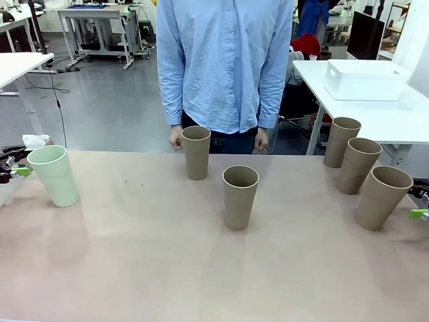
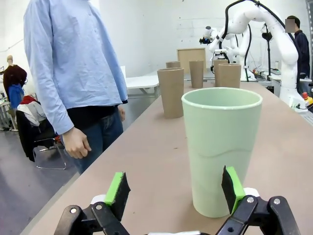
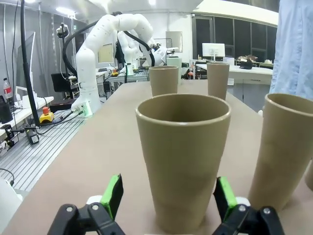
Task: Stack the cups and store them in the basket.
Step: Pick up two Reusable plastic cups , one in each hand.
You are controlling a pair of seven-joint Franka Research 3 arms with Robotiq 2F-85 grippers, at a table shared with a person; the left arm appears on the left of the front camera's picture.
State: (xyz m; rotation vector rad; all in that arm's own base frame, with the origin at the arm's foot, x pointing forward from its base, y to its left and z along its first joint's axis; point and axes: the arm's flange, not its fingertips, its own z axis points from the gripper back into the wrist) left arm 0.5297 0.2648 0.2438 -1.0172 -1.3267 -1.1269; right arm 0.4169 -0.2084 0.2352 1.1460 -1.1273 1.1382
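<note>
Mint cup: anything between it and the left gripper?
Nothing visible. In the left wrist view the mint cup stands upright just ahead of the open left gripper, offset toward one finger, with just bare table between them.

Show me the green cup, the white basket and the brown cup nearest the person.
Green cup [image 1: 57,180], front view, middle of its side wall.
White basket [image 1: 362,90], front view, its near long wall.
Brown cup nearest the person [image 1: 196,157], front view, middle of its side wall.
</note>
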